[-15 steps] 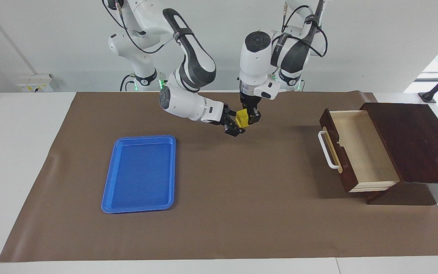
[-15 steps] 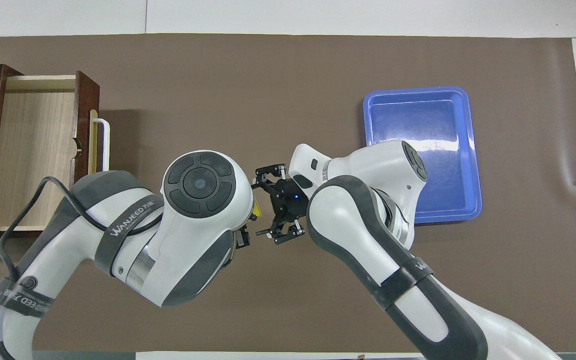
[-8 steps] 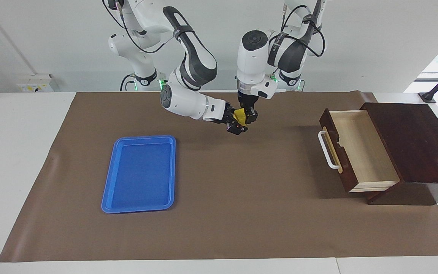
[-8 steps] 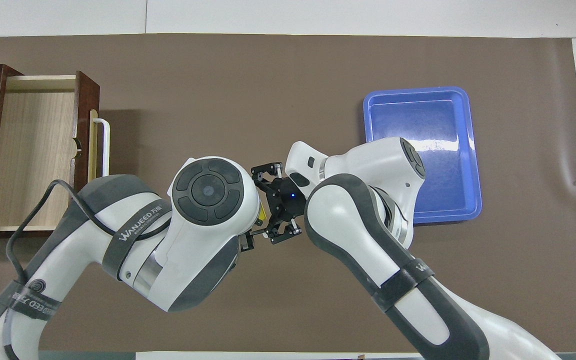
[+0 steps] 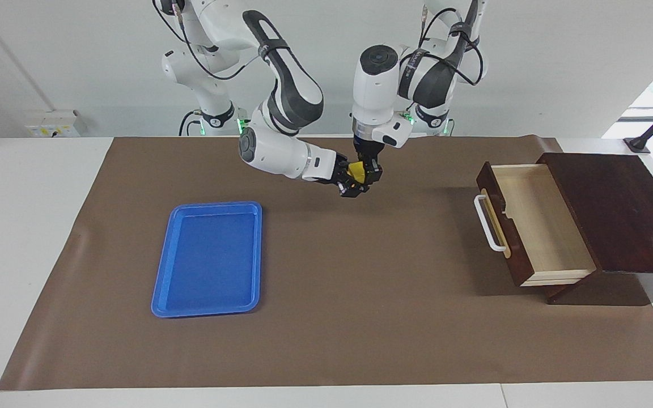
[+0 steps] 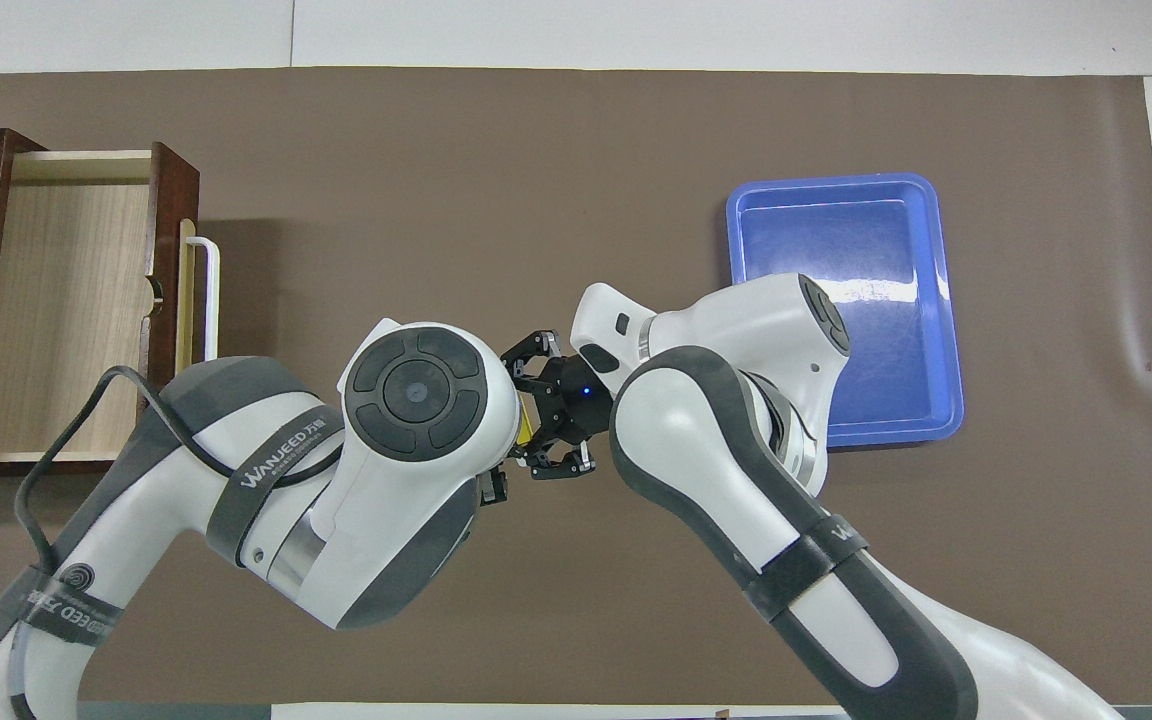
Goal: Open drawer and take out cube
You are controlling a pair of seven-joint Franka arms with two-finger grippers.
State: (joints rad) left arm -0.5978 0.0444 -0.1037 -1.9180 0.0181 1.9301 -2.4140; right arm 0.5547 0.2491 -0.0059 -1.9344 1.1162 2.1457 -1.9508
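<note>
Lying well off to the right arm's side of the two grippers, a blue tray [image 5: 207, 259] rests flat on the brown mat [image 5: 338, 317]. Over the mat's middle the right gripper [image 5: 351, 182] reaches in sideways, its jaws drawn in around the cube [image 5: 356, 171], though I cannot tell whether its fingertips press the yellow faces yet. Directly beside it, the left gripper [image 5: 369, 173] hangs straight down and its jaws clamp the cube from above, so the cube sits in the air between both pairs of jaws, clear of the mat. Seen from overhead, only a sliver of the cube [image 6: 528, 425] shows between the left wrist and the right gripper [image 6: 539, 415]. Well off to the left arm's side stands the drawer [image 5: 530, 224], pulled open, its pale inside bare, its white handle [image 5: 488, 224] facing the grippers.
</note>
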